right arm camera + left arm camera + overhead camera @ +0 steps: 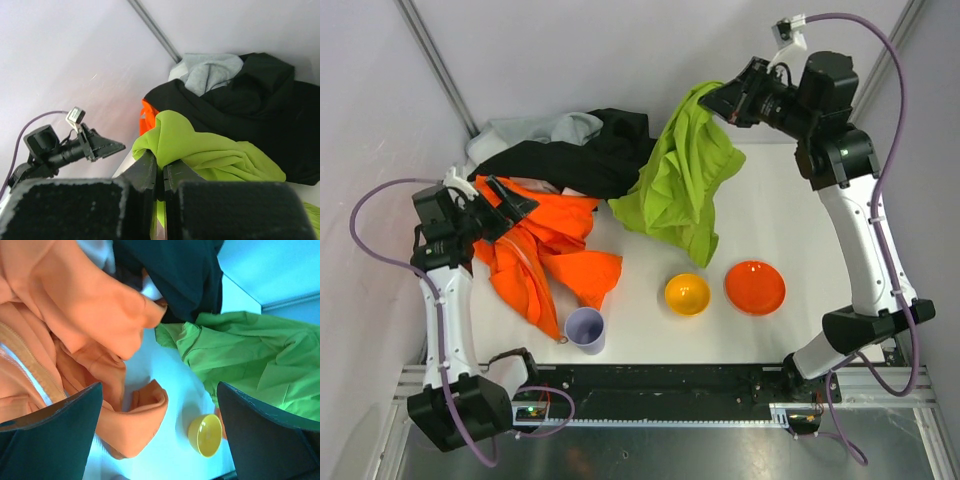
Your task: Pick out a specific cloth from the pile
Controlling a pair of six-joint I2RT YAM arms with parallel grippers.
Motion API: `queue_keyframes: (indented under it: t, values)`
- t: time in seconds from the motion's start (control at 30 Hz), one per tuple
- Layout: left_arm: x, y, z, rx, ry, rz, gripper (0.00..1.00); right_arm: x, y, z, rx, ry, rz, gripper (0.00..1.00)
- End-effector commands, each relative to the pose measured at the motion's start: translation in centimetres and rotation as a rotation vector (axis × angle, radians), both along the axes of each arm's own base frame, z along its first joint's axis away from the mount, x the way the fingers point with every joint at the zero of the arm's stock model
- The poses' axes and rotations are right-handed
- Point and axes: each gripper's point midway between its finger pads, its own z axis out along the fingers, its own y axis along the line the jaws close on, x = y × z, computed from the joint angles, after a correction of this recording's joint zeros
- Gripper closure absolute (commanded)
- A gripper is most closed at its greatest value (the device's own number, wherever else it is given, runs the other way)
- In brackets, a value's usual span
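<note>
Top camera looked straight down at whole table (770,200). Left wrist camera, close over orange garment (75,305), faced right edge; right wrist camera faced left from far-right corner. All shared lime-green cloth (685,175).

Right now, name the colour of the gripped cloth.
The cloth is plain lime green; top external view.

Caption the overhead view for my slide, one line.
Right gripper holds one end of the lime-green cloth up beside the pile; the open left gripper hovers over the orange garment.
</note>
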Motion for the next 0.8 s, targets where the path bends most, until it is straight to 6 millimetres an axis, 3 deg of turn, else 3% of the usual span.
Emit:
queue_keyframes:
  t: [0.0, 0.43, 0.77]
  values:
    - [-1.5, -2.0, 0.6, 0.007, -0.059, -0.136, 0.0, -2.5, -3.3, 6.2, 0.028, -0.19, -0.057, 1.0]
    - [-2.6, -4.7, -1.2, 0.196, -0.018, -0.23, 0.0, -2.7, -10.3, 9.9, 0.029, -0.298, -0.238, 1.0]
    - [-3.1, -4.8, -2.8, 0.57, 0.058, -0.19, 0.0, -3.3, -15.2, 11.4, 0.025, -0.363, -0.402, 1.0]
